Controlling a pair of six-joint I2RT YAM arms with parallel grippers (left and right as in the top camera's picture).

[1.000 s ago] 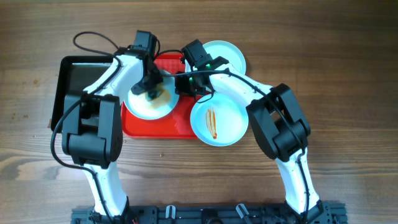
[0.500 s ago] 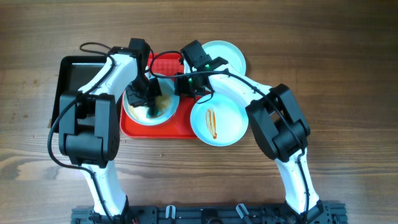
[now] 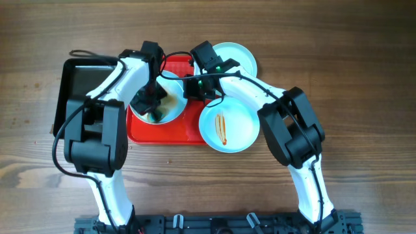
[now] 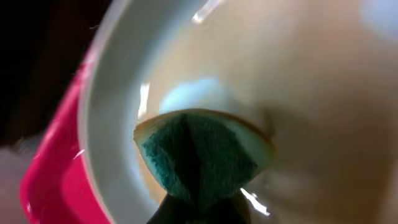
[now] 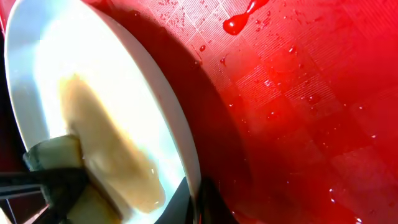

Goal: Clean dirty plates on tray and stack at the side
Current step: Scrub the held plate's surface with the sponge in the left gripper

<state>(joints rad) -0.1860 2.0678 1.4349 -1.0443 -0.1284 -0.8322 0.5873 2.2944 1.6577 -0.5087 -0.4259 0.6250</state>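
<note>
The left gripper [image 3: 151, 107] clamps a green sponge [image 4: 202, 155] against a smeared plate [image 5: 124, 78] on the red tray [image 5: 298, 93]; the right gripper [image 5: 193, 202] pinches that plate's rim.

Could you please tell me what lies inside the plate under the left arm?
A green and yellow sponge rests on a tan smear in the plate. Whatever lies beneath the sponge is covered.
</note>
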